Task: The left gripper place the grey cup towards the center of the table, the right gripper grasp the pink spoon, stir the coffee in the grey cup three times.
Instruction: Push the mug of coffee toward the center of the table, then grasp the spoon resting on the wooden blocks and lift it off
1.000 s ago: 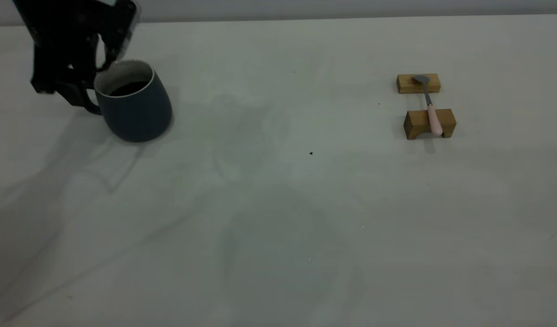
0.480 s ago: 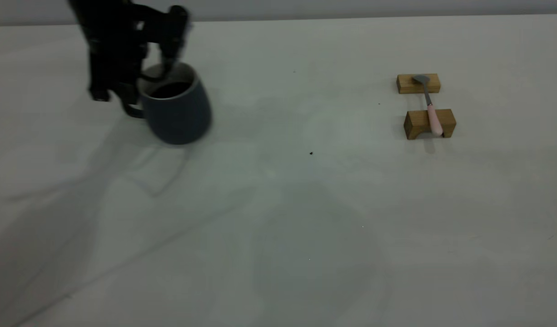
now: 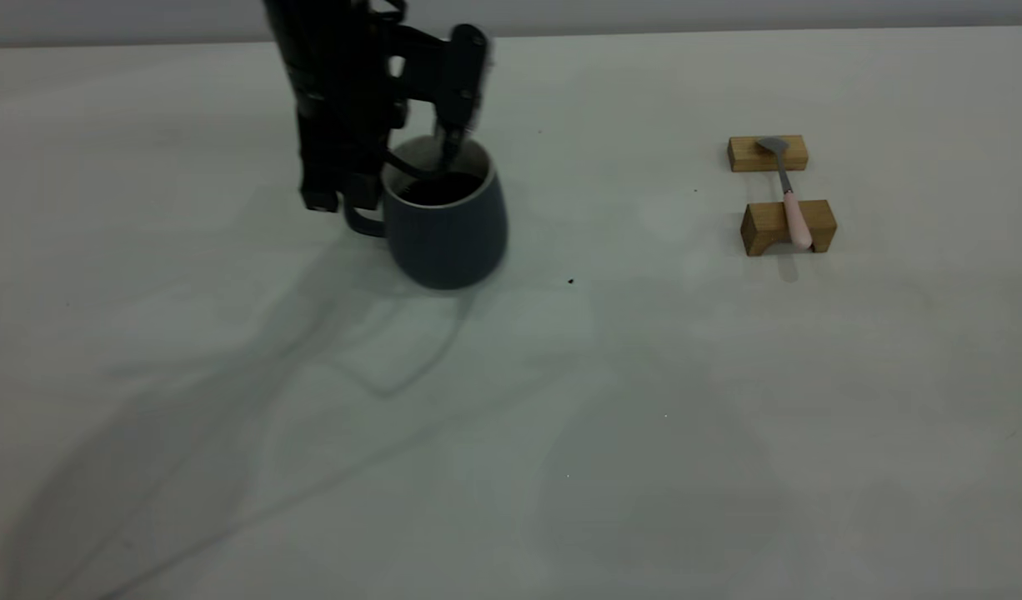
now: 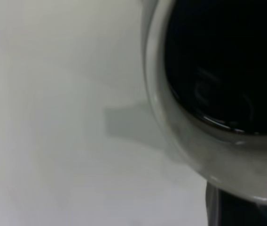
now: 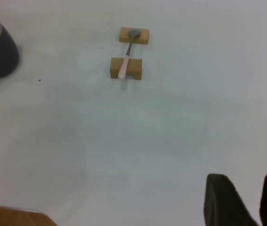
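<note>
Left claw (image 3: 411,162) clamping grey cup (image 3: 448,229) rim, pink spoon (image 3: 790,200) across two wooden blocks (image 3: 788,227)

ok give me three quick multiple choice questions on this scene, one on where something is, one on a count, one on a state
1. Where does the pink spoon lie?
A. inside the grey cup
B. across two wooden blocks
C. flat on the table

2. How many wooden blocks are there?
A. one
B. two
C. four

3. What is the grey cup doing?
A. lying tipped over
B. standing empty and alone
C. held upright by the left gripper

Answers: 1 B, its bowl sits on the far block and its handle on the near block. 2 B, only those two show. 3 C, the fingers straddle its rim and coffee fills it.
</note>
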